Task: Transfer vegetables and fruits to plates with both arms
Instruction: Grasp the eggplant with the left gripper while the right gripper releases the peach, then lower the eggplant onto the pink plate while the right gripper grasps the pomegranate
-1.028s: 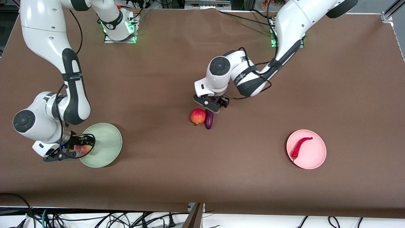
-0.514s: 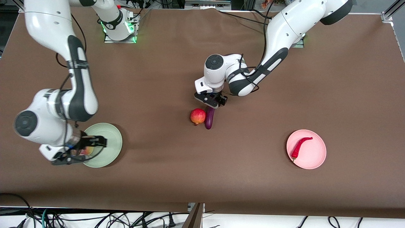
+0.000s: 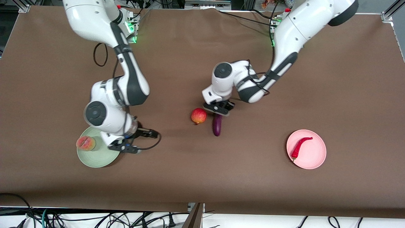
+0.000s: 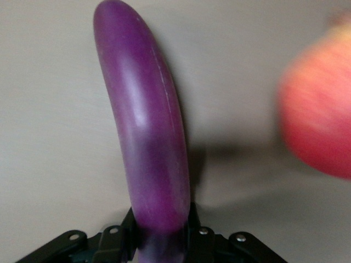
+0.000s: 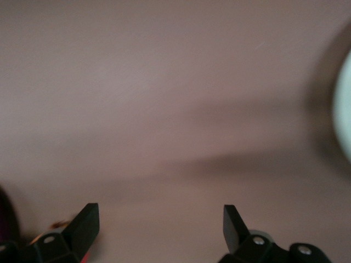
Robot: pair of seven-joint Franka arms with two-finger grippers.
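My left gripper [image 3: 218, 110] is closing on the cap end of the purple eggplant [image 3: 217, 127], which lies on the table beside the red round fruit [image 3: 198, 116]. In the left wrist view the eggplant [image 4: 145, 137] sits between the black fingers [image 4: 118, 241], with the red fruit [image 4: 321, 109] to one side. The peach [image 3: 86, 143] lies on the green plate [image 3: 98, 160]. My right gripper [image 3: 143, 141] is open and empty over bare table beside that plate; its fingers [image 5: 88, 219] stand wide apart. The red chili [image 3: 300, 146] lies on the pink plate [image 3: 313, 158].
The brown table cover [image 3: 202, 177] runs to the front edge, where cables hang below. The green plate's rim [image 5: 344, 109] shows at the edge of the right wrist view. The right arm's forearm crosses above the table near the green plate.
My right gripper has let go of the peach on the green plate and swung toward the table's middle. My left gripper has begun closing on the eggplant and shifted it away from the red fruit.
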